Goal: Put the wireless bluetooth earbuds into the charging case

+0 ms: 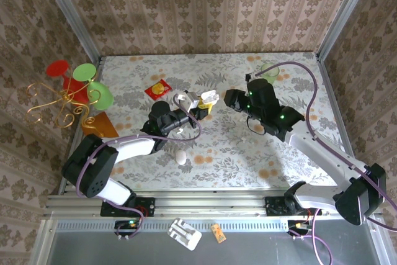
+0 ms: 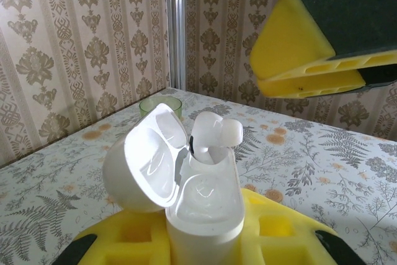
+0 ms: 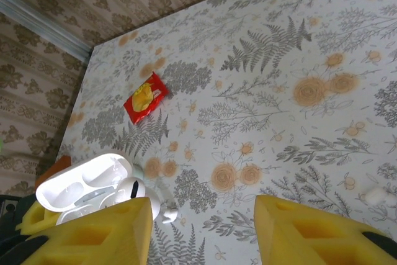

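Note:
My left gripper [image 2: 205,243] is shut on the charging case [image 2: 205,203], holding it upright between its yellow pads [image 2: 279,234]. The case's lid [image 2: 146,159] hangs open to the left. One of the earbuds [image 2: 214,136] stands in the far slot, sticking up above the rim. From above, the case [image 1: 184,100] sits at the tip of my left gripper [image 1: 180,108]. My right gripper [image 1: 233,96] hovers just right of it; its jaws [image 3: 201,215] are open with nothing between them. A second earbud [image 3: 167,214] lies on the table beside the case [image 3: 84,184].
A red and yellow packet [image 1: 158,88] lies to the left of the case. A white egg shape [image 1: 180,157] sits near the front. A pale green cup [image 1: 270,71] stands back right. An orange piece [image 1: 99,125] and a wire stand with coloured discs [image 1: 74,85] are at the left edge.

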